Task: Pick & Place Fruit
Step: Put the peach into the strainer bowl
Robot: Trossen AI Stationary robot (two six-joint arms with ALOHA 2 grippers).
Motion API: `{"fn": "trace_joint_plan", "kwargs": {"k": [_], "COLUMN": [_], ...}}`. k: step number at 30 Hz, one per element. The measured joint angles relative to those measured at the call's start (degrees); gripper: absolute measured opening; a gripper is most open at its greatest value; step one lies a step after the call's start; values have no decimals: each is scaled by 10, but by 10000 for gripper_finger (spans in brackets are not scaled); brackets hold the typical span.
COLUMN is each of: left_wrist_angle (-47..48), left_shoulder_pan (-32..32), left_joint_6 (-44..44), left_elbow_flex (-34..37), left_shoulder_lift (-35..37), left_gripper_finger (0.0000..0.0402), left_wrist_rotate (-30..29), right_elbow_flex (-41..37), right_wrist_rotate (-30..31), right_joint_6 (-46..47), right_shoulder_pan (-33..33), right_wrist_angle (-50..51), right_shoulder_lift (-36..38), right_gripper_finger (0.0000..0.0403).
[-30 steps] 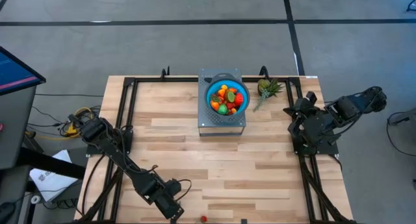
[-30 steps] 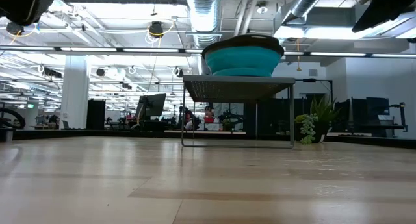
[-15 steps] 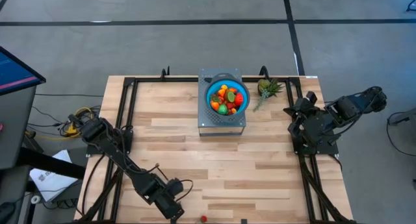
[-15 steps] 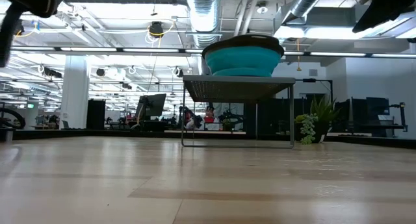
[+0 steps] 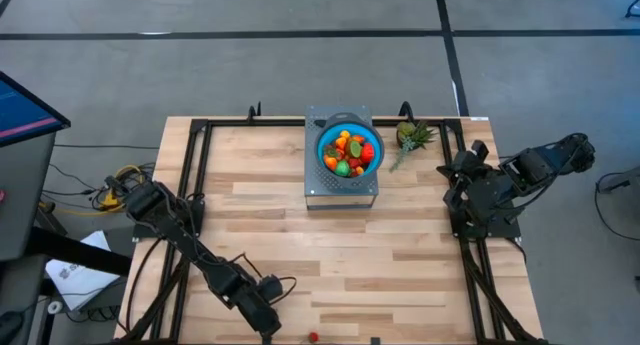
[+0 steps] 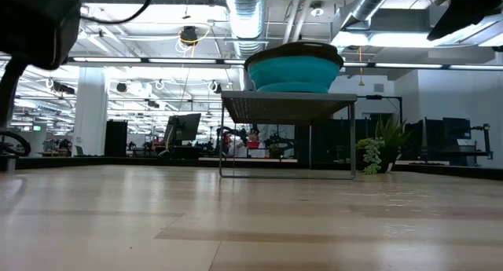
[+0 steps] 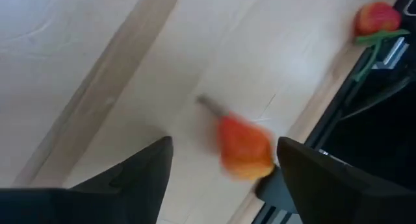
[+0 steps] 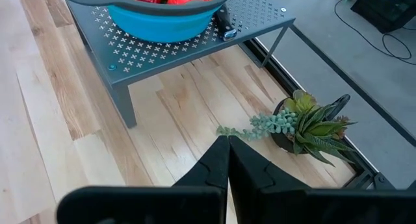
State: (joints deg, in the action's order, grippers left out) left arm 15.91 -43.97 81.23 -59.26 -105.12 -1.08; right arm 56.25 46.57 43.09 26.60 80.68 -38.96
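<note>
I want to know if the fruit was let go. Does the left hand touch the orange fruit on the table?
Apart. In the left wrist view the left hand is open, and the orange fruit lies blurred between its fingers with bare table visible on both sides.

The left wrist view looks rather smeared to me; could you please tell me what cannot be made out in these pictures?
- Orange fruit, left wrist view: motion blur hides its kind and whether it rests on the table.
- Left gripper, high view: at the table's near edge, partly cut off by the picture's bottom.
- Fruit in the blue bowl, low view: hidden by the bowl's wall.
- Red fruit, high view: too small to identify.
</note>
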Motion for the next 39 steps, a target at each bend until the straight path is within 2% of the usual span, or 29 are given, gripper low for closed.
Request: {"fn": "trace_joint_plan", "kwargs": {"k": [12, 22, 33, 39], "left_wrist_angle": [-16, 5, 13, 9], "left_shoulder_pan": [0, 1, 2, 1], "left_joint_6": [0, 0, 35, 35], "left_elbow_flex": [26, 26, 28, 28], "left_shoulder_lift": [3, 2, 1, 0], "left_gripper_finger": [261, 208, 127, 124], "left_wrist_rotate": [0, 20, 37, 43], "right_elbow_flex": [0, 0, 0, 0], "right_wrist_rotate": [0, 0, 0, 0], "right_joint_6": [0, 0, 0, 0], "right_shoulder_pan": [0, 0, 0, 0], "right_wrist_angle": [-1, -1, -1, -1], "right_shoulder_lift": [0, 0, 0, 0], "right_gripper_finger": [0, 0, 0, 0]}}
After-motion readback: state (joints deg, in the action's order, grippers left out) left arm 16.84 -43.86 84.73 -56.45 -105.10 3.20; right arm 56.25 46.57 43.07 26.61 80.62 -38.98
